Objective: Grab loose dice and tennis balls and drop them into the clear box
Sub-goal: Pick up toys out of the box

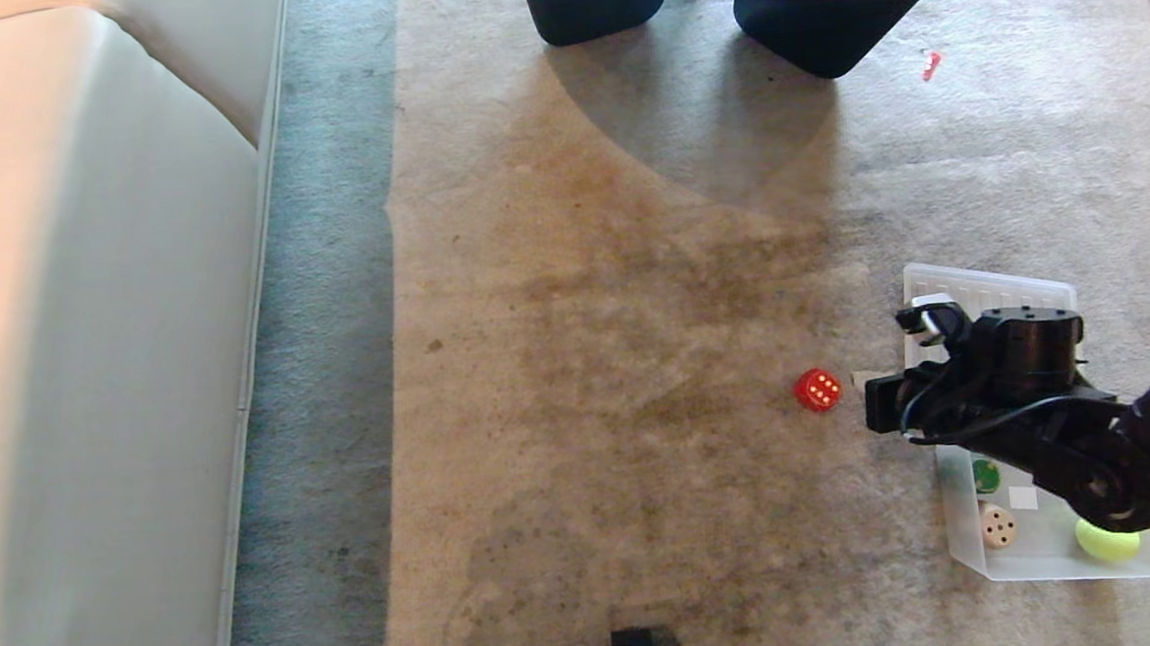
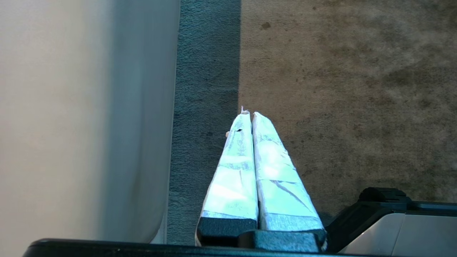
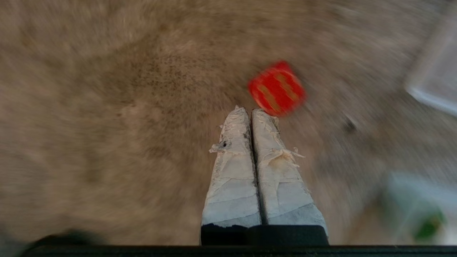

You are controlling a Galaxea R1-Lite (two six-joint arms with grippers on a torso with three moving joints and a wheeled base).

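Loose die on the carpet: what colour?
Red die with pale dots; clearest in the head view.

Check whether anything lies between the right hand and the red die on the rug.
Nothing visible does. The right hand, fingers together, hangs just short of the red dotted die, with only bare beige rug between them. The clear plastic box sits behind the arm.

My red die (image 1: 818, 390) sits alone on the carpet, at nine o'clock from the clear box (image 1: 1060, 563), which holds green (image 1: 986, 475) and beige dice (image 1: 997, 525) and a tennis ball (image 1: 1106, 540).
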